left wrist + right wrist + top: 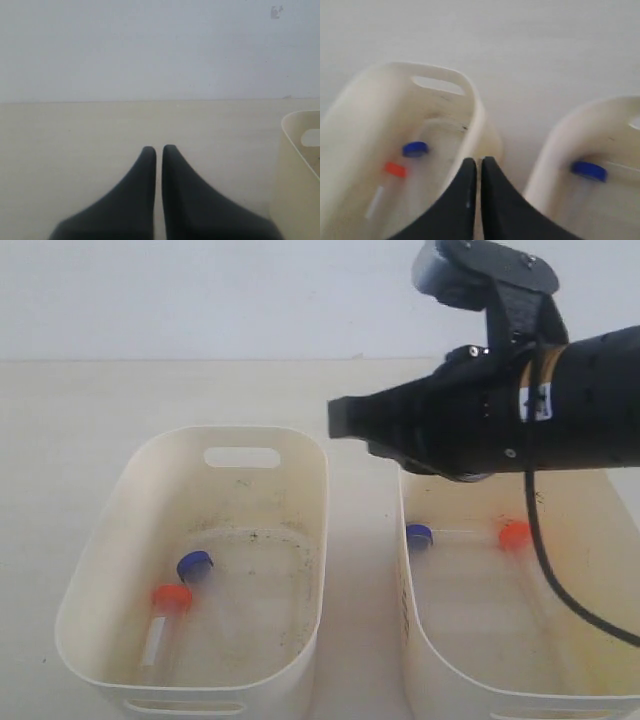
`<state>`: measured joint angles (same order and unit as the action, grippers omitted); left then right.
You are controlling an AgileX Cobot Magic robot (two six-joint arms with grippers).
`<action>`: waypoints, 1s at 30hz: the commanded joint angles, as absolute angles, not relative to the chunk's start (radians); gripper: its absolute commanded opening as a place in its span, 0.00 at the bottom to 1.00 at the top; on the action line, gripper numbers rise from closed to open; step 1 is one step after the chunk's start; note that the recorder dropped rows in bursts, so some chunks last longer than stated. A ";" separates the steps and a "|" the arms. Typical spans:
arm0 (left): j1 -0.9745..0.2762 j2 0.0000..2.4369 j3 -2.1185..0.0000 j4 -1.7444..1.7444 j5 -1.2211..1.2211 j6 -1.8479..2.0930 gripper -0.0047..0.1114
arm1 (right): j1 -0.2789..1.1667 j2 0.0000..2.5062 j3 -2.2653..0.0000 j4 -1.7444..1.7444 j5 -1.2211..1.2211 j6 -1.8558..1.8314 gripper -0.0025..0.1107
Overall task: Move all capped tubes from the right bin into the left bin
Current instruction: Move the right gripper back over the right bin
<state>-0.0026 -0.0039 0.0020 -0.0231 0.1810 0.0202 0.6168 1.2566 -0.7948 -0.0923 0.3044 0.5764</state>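
Cream left bin (100, 530), right bin (440, 660) hold two capped tubes (160, 630) each; left claw (159, 148), right claw (479, 160) pressed together.

Glossy black right arm (580, 390) carries a white label (537, 402), a thin black cable (541, 550) and a grey camera (445, 275). The left gripper (159, 148) and right gripper (479, 160) have tapered black fingers (135, 200).

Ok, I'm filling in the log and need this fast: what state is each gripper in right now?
Left gripper: closed, holding nothing.
Right gripper: closed, holding nothing.

L gripper (159, 150) closed; R gripper (479, 161) closed
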 commanded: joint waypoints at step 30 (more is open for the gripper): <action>-0.010 0.000 0.000 -0.026 0.174 0.016 0.08 | 0.448 1.406 -0.790 -0.245 0.563 0.708 0.13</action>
<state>-0.0026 -0.0039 0.0020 -0.0231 0.1810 0.0202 0.4545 1.3701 -0.7948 -0.2401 0.5927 0.7075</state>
